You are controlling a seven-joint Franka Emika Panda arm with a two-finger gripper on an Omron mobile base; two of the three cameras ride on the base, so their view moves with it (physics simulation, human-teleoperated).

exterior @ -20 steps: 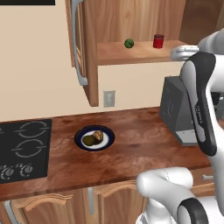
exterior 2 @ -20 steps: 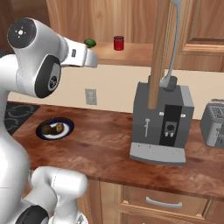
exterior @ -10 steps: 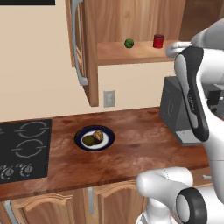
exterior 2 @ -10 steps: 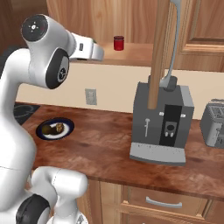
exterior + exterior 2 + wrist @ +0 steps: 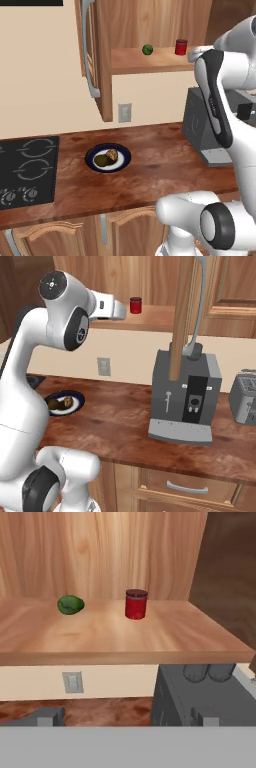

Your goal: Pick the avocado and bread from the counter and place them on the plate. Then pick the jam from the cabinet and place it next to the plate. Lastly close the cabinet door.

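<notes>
The red jam jar stands upright on the cabinet shelf, also seen as jam and jam. My gripper is open, level with the shelf's front edge and well short of the jar, with nothing between its fingers. The gripper hangs just left of the jar. On the counter, the blue-rimmed plate holds the avocado and the bread. The cabinet door stands swung open to the left of the shelf, cabinet door.
A green ball lies on the shelf left of the jar. Below the shelf stand a grey coffee machine and a toaster. The black stovetop is at the counter's left. A wall outlet sits under the shelf.
The arm has lifted the hand up and swung it toward the shelf, closer to the jam. The jaws have stayed open. Plate, avocado and bread have not moved.
</notes>
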